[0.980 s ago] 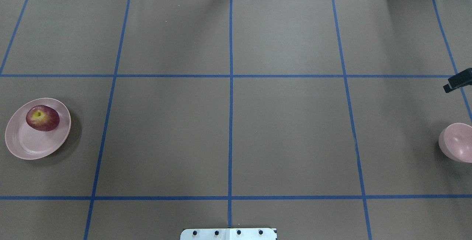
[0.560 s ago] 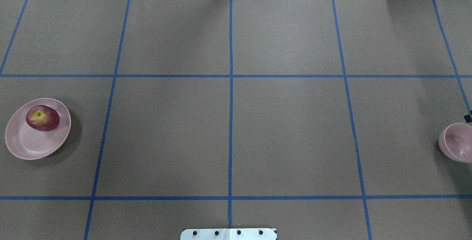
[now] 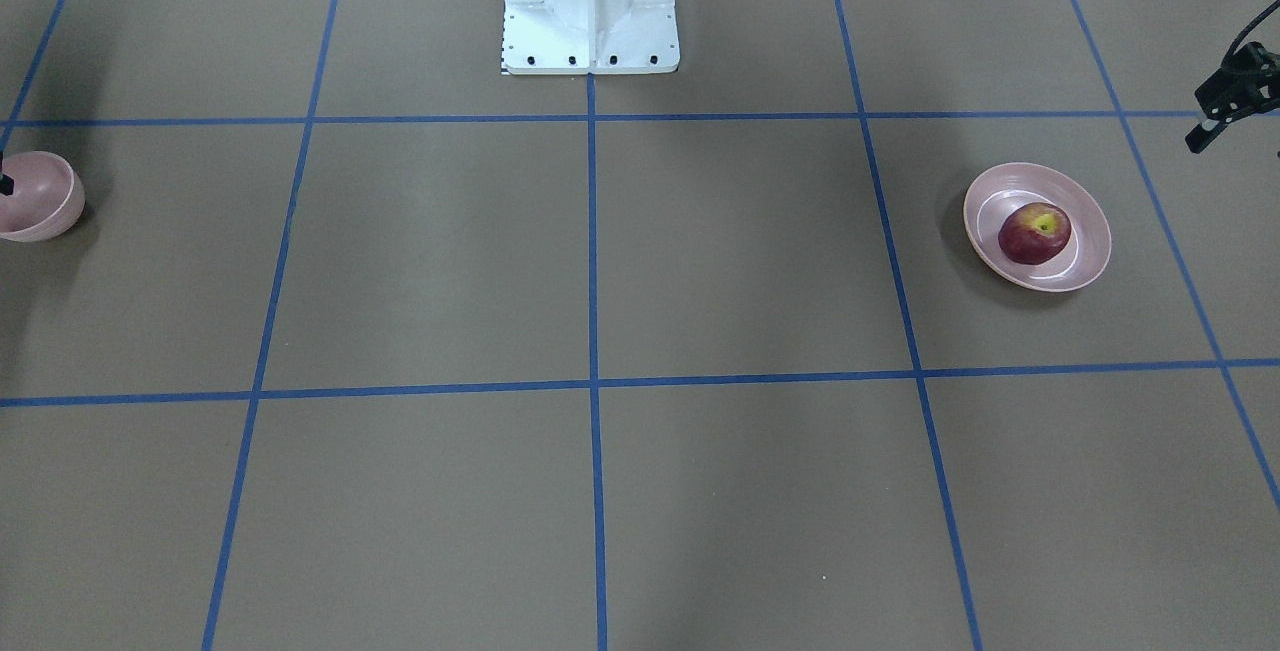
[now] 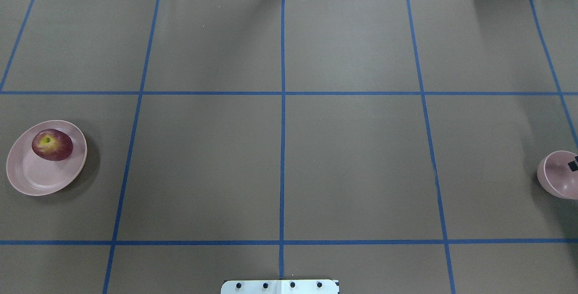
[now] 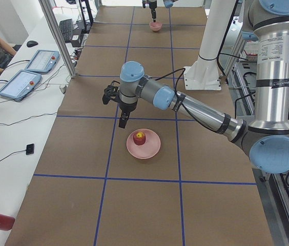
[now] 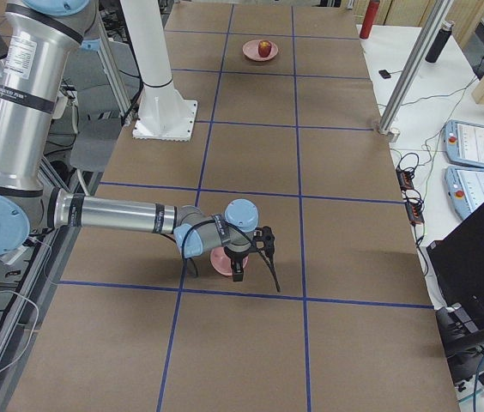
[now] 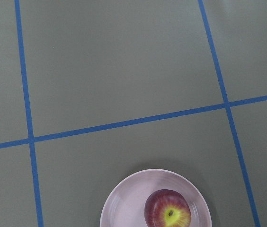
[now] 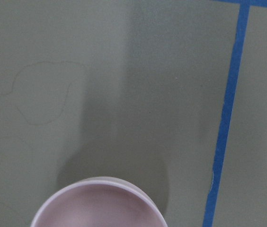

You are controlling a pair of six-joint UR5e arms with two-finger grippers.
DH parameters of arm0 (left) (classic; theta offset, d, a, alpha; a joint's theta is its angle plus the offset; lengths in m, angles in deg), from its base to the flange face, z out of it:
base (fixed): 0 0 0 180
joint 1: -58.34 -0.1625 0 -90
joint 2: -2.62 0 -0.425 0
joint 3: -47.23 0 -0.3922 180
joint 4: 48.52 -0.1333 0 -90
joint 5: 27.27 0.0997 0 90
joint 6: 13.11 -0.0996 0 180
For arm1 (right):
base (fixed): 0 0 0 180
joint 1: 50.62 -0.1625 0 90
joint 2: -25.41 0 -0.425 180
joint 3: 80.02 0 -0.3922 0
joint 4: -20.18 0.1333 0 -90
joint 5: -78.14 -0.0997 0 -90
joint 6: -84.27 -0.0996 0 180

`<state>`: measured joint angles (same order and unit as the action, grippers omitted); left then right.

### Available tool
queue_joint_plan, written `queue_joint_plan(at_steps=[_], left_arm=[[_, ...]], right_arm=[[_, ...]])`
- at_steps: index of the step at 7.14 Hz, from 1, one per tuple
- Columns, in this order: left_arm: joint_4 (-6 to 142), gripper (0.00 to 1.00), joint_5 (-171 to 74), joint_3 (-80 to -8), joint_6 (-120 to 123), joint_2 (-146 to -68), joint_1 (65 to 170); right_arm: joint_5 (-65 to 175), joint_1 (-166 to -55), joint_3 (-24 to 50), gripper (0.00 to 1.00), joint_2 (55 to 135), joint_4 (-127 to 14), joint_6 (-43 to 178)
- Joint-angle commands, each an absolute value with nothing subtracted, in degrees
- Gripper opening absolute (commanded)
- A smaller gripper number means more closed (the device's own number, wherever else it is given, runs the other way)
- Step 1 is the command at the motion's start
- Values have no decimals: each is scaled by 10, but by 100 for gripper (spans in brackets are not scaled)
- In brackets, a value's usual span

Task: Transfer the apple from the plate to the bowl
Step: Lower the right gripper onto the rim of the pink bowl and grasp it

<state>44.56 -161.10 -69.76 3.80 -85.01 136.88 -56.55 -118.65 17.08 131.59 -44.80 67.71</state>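
Observation:
The dark red apple (image 4: 52,144) (image 3: 1035,231) (image 7: 168,215) lies on the wide pink plate (image 4: 36,181) (image 3: 1090,261) at the table's left end. The deep pink bowl (image 4: 555,179) (image 3: 35,196) (image 8: 95,203) stands empty at the right end. My left gripper (image 3: 1200,136) (image 5: 122,123) hovers above the table beside the plate, apart from the apple. My right gripper (image 4: 573,165) (image 6: 238,273) hangs right over the bowl, with only a black tip showing in the overhead view. I cannot tell whether either gripper is open or shut.
The white robot base (image 3: 590,1) stands at the middle of the near side. Blue tape lines (image 4: 282,149) divide the brown table cover into squares. A metal post (image 5: 57,36), control tablets (image 5: 19,84) and a seated operator are along the far side.
The right gripper's black tip has moved along the right edge toward the robot and now sits over the bowl. The apple, plate and bowl have not moved.

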Motion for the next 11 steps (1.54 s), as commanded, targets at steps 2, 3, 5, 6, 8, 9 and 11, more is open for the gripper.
queue_joint_plan(at_steps=[2,3,5,6,8,9,11], left_arm=[[446,98,-1609,-698,38,-852,1368],[446,98,-1608,-698,38,-852,1368],[446,98,-1608,-698,38,-852,1369],[446,98,-1608,-698,38,-852,1369],[446,98,-1608,-699,37,-852,1369],[446,98,-1608,-702,38,-852,1369],[446,98,-1608,-703,38,-852,1369]], right_arm=[[-562,-1170,150,95,1316,-449,679],[-562,-1169,143,95,1316,-449,679],[-563,-1162,137,36,1314,-450,673],[-564,-1158,130,0,1311,-451,676],[-562,-1158,129,0,1311,-452,675],[-563,-1158,131,0,1311,-450,675],[-573,-1158,168,0,1303,-457,663]])
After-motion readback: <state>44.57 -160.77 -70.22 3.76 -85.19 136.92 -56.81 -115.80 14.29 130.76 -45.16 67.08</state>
